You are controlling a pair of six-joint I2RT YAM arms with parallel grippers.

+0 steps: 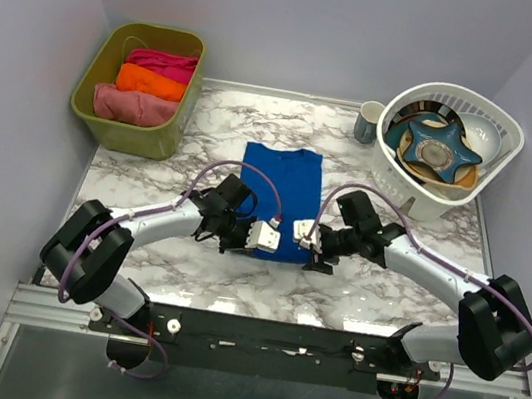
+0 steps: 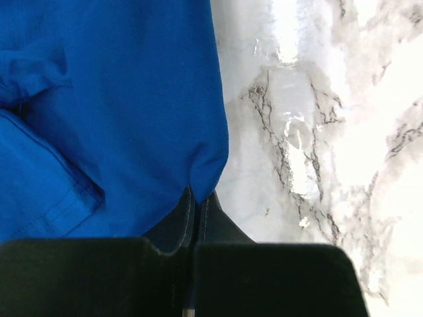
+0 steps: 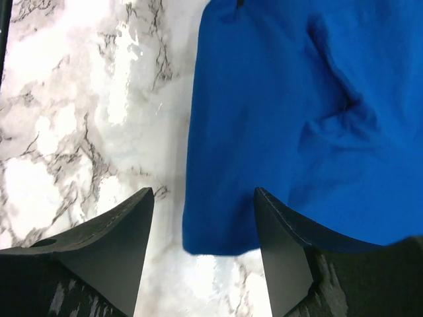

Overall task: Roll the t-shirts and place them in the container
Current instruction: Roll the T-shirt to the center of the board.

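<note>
The royal-blue t-shirt [image 1: 280, 190] lies folded into a narrow strip at the middle of the marble table. My left gripper [image 1: 242, 244] is at its near left corner. In the left wrist view, the gripper [image 2: 198, 197] is shut on that corner of the blue cloth [image 2: 119, 99]. My right gripper [image 1: 317, 258] is at the near right corner. In the right wrist view, the gripper [image 3: 203, 190] is open, its fingers [image 3: 132, 231] either side of that corner of the shirt [image 3: 277, 119]. Dusty-pink [image 1: 131, 105], orange [image 1: 150, 82] and magenta [image 1: 166, 63] rolls lie in a bin.
The olive-green bin [image 1: 174, 129] holding the rolls stands at the back left. A white basket [image 1: 416, 198] with dishes stands at the back right, with a mug [image 1: 368, 122] beside it. Bare marble [image 1: 149, 171] lies on both sides of the shirt.
</note>
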